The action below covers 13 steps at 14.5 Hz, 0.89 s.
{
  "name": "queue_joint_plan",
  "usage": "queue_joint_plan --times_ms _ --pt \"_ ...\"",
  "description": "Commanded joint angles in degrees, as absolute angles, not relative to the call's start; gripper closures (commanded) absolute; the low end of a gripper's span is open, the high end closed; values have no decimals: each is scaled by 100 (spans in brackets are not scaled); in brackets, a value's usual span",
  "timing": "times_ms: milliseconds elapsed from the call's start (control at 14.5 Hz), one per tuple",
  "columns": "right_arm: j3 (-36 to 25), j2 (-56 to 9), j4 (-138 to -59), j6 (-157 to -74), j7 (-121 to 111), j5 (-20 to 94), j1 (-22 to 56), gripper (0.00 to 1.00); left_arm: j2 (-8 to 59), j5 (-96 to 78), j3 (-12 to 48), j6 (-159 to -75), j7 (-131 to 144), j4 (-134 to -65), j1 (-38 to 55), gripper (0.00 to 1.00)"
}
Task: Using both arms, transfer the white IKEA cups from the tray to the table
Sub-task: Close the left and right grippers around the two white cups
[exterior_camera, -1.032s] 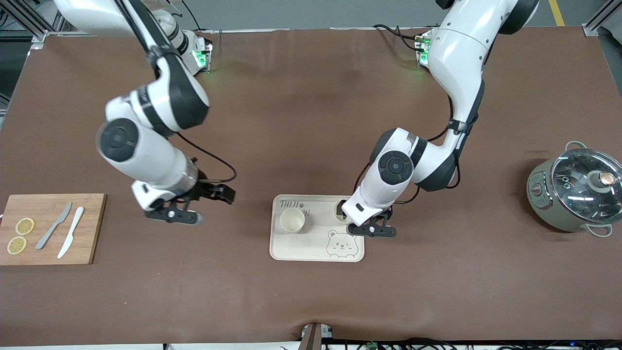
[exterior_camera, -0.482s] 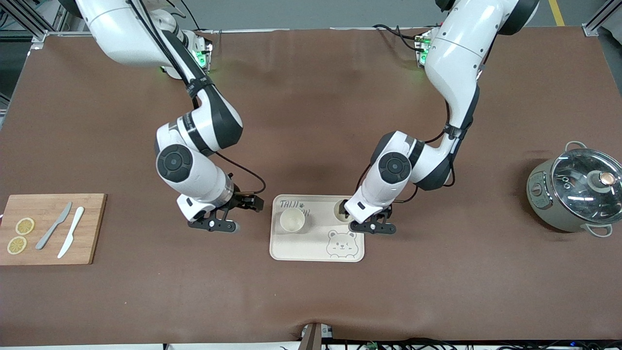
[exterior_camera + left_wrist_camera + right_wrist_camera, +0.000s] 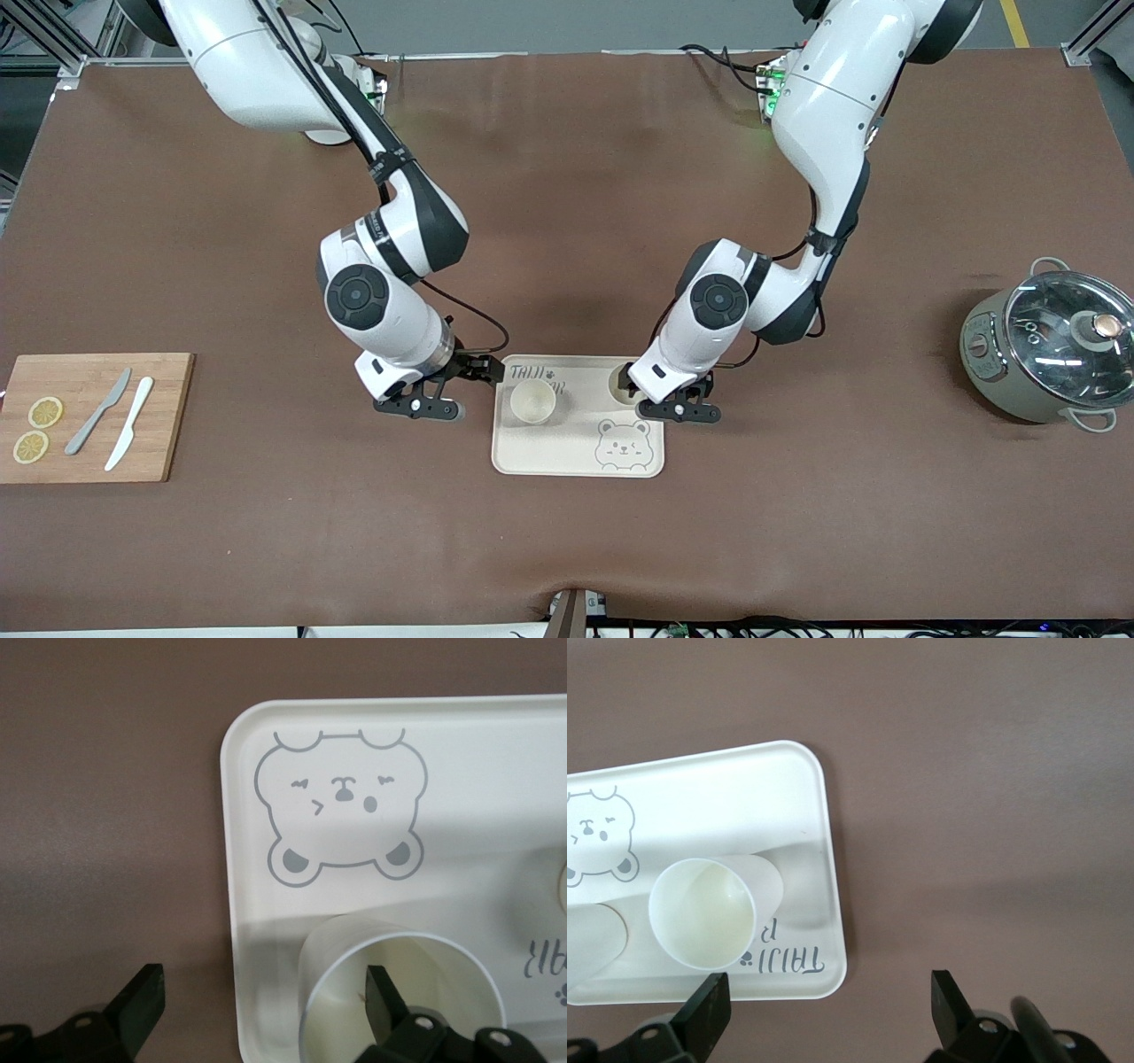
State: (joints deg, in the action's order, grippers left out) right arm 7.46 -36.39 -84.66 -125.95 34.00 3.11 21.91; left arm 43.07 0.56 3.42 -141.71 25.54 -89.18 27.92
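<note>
- My left tool (image 3: 666,400) hung spread over the tray's (image 3: 567,456) upper corner, just below mid-frame. One finger (image 3: 383,997) sat inside the first cup (image 3: 621,381) and the other outside its wall.
- My right tool (image 3: 447,390), also spread, hovered over the brown desk (image 3: 567,549) beside the tray. The second cup (image 3: 532,401) stood further in, so I judged a sideways shift was needed.
- Both cups looked smooth, tapered and upright, and the tray matte cream.

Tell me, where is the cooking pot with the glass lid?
In the front view, the pot sits on the brown table at the left arm's end, alone, well away from the tray.
</note>
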Motion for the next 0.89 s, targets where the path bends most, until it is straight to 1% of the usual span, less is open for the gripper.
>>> queue_joint_plan --times_ms 0,69,138,206,413,550,826 --pt "677 -3910 -8367 -13032 3595 185 2303 0 4219 211 308 -14265 2768 -9035 2865 0" --pt "677 -3981 -8385 -13191 3595 185 2311 0 4219 211 308 -14247 2916 -9035 2883 29" --pt "677 -4008 -8385 -13201 3595 193 2338 0 4219 220 299 -14230 3205 -9035 2926 78" --pt "677 -4051 -8385 -13210 3595 185 2347 0 4219 368 299 -14229 3330 -9035 2962 100" --pt "677 -4262 -8358 -13411 3612 193 2408 0 4228 965 308 -14229 3953 -9009 3015 100" --pt "677 -4333 -8350 -13605 3892 185 2443 0 4228 1037 316 -14229 3982 -9009 2980 100" --pt "668 -4350 -8341 -13623 3946 185 2522 0 4219 1037 334 -14221 3973 -9009 2901 100"
